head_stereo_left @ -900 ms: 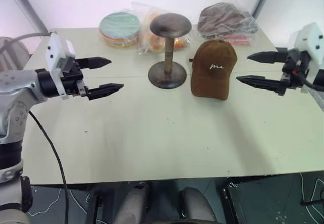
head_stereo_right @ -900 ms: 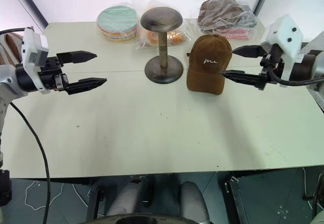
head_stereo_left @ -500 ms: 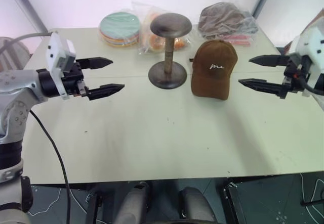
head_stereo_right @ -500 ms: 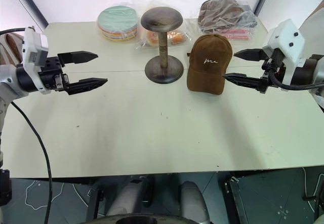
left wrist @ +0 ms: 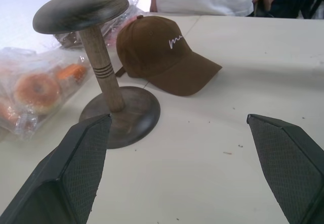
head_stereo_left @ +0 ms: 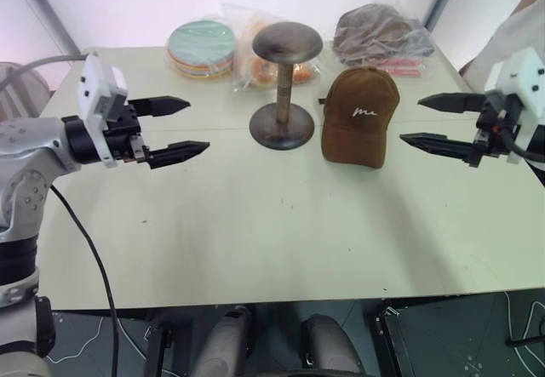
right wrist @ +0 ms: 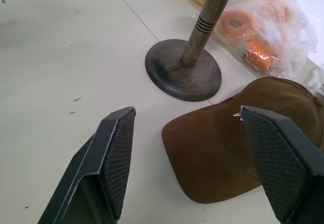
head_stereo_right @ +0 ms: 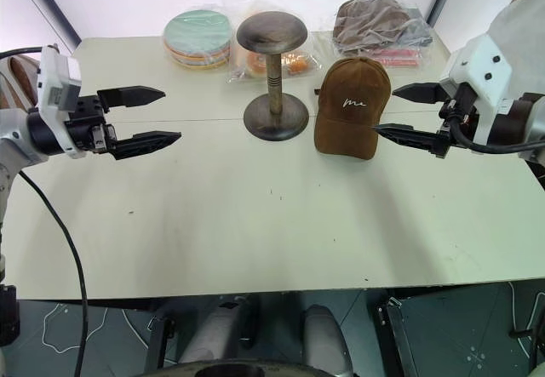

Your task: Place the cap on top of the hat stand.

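Brown suede cap (head_stereo_left: 359,115) sits on the pale tabletop (head_stereo_left: 272,232) toward its far edge, brim facing the near edge, just beside the dark wooden hat stand (head_stereo_left: 283,88) on its left. Behind them, along the far edge, lie a stack of coloured discs (head_stereo_left: 201,48), a clear bag of orange rings (head_stereo_left: 255,62) and a plastic-wrapped dark cap (head_stereo_left: 379,35). The left gripper (head_stereo_left: 183,126) and right gripper (head_stereo_left: 426,122) hover at opposite sides, fingers spread apart, holding nothing.
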`<action>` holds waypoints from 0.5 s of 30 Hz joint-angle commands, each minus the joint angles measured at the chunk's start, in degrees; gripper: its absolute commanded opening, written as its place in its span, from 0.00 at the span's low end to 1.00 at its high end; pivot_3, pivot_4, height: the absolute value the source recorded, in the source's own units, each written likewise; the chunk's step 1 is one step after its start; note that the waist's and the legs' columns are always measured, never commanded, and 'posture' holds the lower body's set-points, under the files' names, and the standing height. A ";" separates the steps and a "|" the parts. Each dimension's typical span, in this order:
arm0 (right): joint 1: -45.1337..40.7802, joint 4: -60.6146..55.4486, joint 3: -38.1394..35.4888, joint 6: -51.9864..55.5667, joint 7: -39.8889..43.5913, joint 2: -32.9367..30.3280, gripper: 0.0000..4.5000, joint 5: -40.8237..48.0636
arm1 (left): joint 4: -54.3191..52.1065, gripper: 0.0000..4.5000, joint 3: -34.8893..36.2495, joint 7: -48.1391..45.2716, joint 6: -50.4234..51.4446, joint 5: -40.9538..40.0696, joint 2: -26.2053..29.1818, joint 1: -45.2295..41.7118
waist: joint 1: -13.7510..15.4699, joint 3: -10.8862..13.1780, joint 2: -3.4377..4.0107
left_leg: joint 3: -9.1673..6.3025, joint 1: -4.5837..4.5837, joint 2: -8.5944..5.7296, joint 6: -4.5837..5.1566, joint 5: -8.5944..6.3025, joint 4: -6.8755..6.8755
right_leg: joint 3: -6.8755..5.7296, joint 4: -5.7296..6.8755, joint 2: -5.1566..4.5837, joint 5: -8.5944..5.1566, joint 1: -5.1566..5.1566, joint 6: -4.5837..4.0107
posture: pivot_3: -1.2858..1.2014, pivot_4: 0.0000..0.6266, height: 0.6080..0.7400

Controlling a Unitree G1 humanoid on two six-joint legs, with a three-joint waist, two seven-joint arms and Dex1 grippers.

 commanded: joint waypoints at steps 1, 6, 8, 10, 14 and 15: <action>-0.65 -1.72 -2.14 -0.49 -0.44 -0.73 0.75 0.61 | -0.91 1.00 0.83 0.13 -0.44 -0.37 0.65 -1.48 | 0.00 0.00 0.00 | 0.00 0.00 0.00 0.00 0.00 0.00 | 0.00 0.00 0.00 0.00 0.00 0.00 | 0.52 0.24 1.00; 0.90 -2.93 -1.09 -1.45 -0.96 -0.78 0.75 -1.10 | -0.87 1.00 0.72 0.15 -0.52 -0.30 0.57 -1.56 | 0.01 0.00 0.00 | 0.00 0.00 0.00 0.00 0.00 0.00 | 0.00 0.00 0.00 0.00 0.00 0.00 | 0.52 0.24 1.00; 3.70 -4.34 0.59 -3.29 -1.61 -1.08 0.75 -4.08 | -0.89 1.00 0.67 0.18 -0.57 -0.22 0.54 -1.52 | 0.06 0.00 0.00 | 0.00 0.00 0.00 0.00 0.00 0.00 | 0.00 0.00 0.00 0.00 0.00 0.00 | 0.52 0.24 1.00; 7.69 -6.08 2.36 -5.45 -2.41 -1.16 0.75 -7.62 | -1.04 1.00 0.65 0.28 -0.56 -0.21 0.50 -1.39 | 0.09 0.00 -0.01 | -0.01 -0.01 0.00 0.00 0.00 0.02 | -0.02 0.00 0.00 0.00 0.00 0.00 | 0.52 0.24 1.00; 14.94 -8.18 6.04 -10.65 -7.44 1.76 0.75 -15.33 | -1.45 1.00 0.73 0.54 -0.46 -0.25 0.41 -0.89 | 0.05 0.00 -0.01 | -0.01 -0.04 0.00 0.00 0.00 0.07 | -0.02 0.00 0.00 0.00 -0.01 0.01 | 0.52 0.24 1.00; 15.86 -7.74 7.72 -11.78 -10.63 3.46 0.75 -18.24 | -1.60 1.00 0.76 0.63 -0.39 -0.28 0.40 -0.66 | 0.04 0.00 -0.01 | -0.01 -0.04 0.00 0.00 0.00 0.08 | -0.02 0.01 0.01 0.00 0.00 0.01 | 0.52 0.24 1.00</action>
